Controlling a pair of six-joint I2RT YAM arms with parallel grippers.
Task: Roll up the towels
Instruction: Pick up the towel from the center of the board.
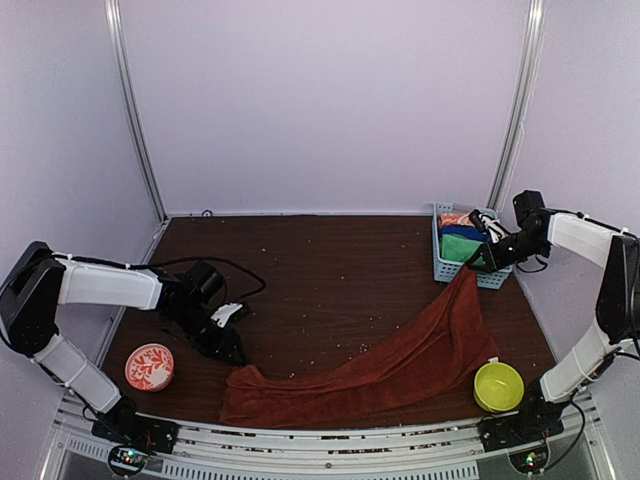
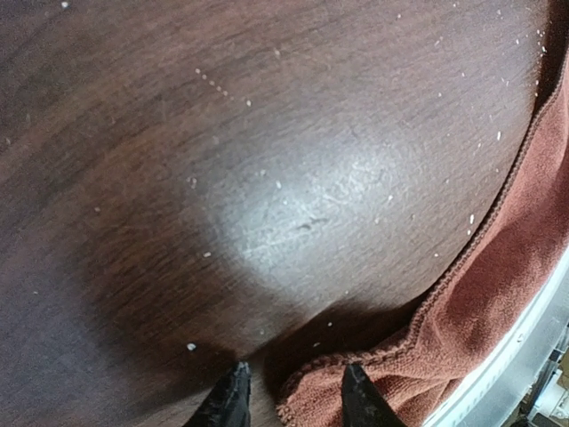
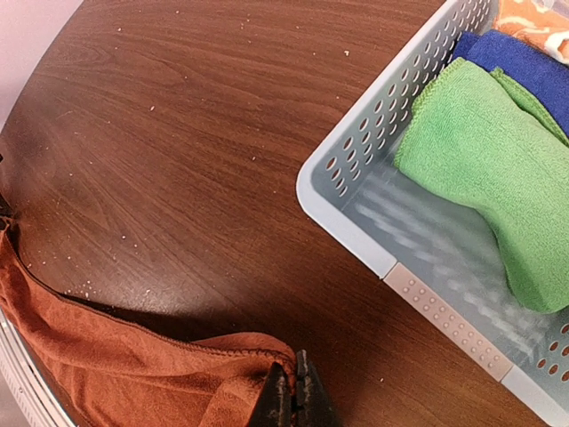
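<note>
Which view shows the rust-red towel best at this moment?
Top external: the whole rust-red towel shows, stretched from the front left up to the right end effector beside the basket. Left wrist shows only one hemmed corner; right wrist the long edge from the pinched end to the far end.

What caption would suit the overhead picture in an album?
Right pincer holds up one corner of a rust-red towel beside the basket; left pincer hovers at its other end.
</note>
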